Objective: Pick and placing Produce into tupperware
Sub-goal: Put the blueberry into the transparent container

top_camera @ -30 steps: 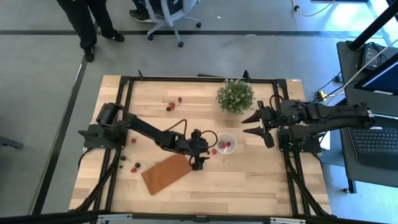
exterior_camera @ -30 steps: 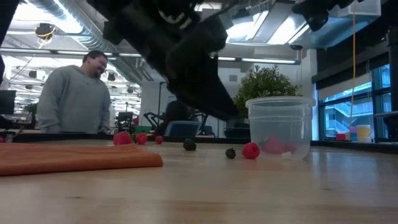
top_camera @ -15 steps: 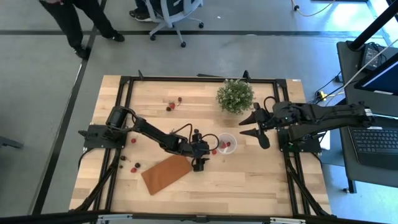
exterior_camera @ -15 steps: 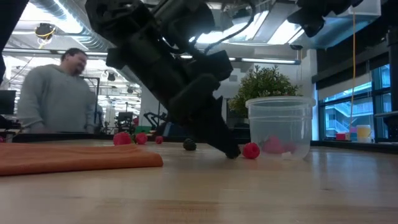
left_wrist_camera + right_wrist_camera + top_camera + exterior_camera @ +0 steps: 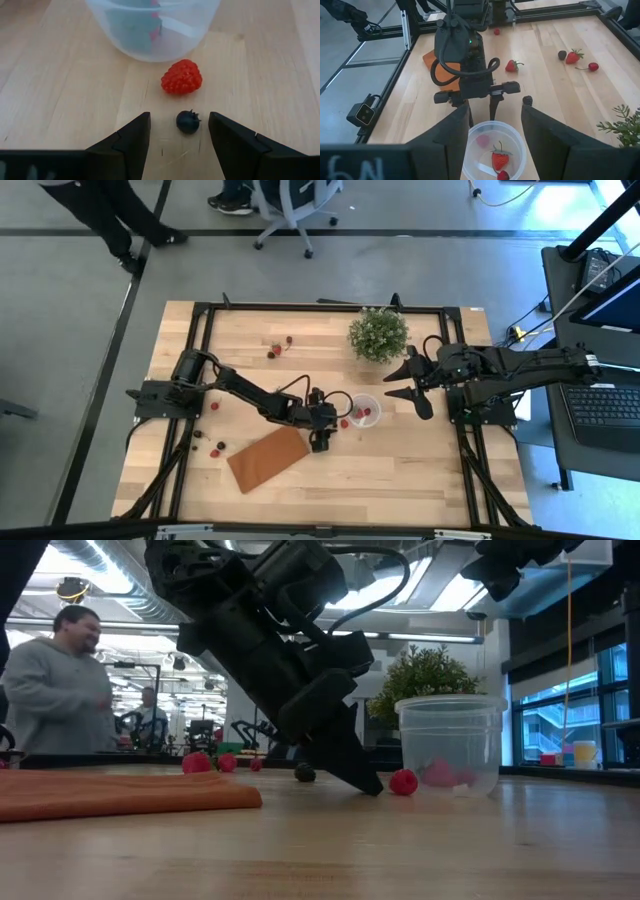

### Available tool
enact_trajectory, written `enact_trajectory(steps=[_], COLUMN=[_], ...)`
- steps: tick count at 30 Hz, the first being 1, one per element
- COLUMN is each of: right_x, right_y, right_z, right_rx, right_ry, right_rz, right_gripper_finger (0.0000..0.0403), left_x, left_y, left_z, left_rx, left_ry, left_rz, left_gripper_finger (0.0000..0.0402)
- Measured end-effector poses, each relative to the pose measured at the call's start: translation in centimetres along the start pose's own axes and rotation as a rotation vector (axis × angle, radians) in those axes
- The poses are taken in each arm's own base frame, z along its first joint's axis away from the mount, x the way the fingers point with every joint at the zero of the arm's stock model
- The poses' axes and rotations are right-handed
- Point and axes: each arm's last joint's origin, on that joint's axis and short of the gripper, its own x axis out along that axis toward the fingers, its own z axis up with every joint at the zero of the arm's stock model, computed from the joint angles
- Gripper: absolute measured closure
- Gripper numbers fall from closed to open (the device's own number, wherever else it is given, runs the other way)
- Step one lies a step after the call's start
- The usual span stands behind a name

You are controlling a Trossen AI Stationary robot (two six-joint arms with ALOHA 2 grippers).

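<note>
The clear round cup (image 5: pixel 364 411) stands on the table with a strawberry (image 5: pixel 500 160) and other red pieces inside. My left gripper (image 5: pixel 178 120) is open and low at the table on the cup's near-left side (image 5: pixel 320 442). Its fingers stand on either side of a small dark berry (image 5: pixel 187 121) without touching it. A red raspberry (image 5: pixel 182 77) lies between that berry and the cup (image 5: pixel 152 25). My right gripper (image 5: pixel 400 385) is open and hovers above the table, just right of the cup (image 5: pixel 492 150).
A green potted plant (image 5: pixel 378 333) stands beyond the cup. A brown folded cloth lies left of my left gripper. More fruit lies near the far edge (image 5: pixel 280 346) and by the left edge (image 5: pixel 215 446). A person (image 5: pixel 50 690) is in the room behind.
My left gripper has come down toward the table until its fingertips sit low beside the red raspberry next to the cup. My right gripper has stayed about where it was. The person in the background has walked toward the left.
</note>
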Motion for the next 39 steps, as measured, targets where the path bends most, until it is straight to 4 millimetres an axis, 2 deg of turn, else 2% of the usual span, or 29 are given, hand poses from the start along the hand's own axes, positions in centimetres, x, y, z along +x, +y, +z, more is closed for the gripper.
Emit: enact_trajectory(steps=[13,21,32,39], right_x=[0.0,0.0,0.0,0.0], right_y=[0.0,0.0,0.0,0.0], right_z=[0.0,0.0,0.0,0.0], right_rx=[0.000,0.004,0.006,0.007], right_ry=[0.000,0.000,0.001,0.001], right_rz=[0.000,0.000,0.001,0.001], right_gripper_finger=[0.0219,0.0219,0.0219,0.0219], left_x=[0.0,0.9,1.2,0.4], left_y=[-0.2,-0.2,-0.2,-0.2], left_z=[0.0,-0.7,-1.1,-0.5], left_rx=[0.000,-0.022,-0.035,-0.037], left_ry=[0.009,0.016,0.039,0.038], left_rz=[-0.047,-0.033,-0.031,-0.048], left_gripper_finger=[0.0258,0.0286,0.0348,0.0352])
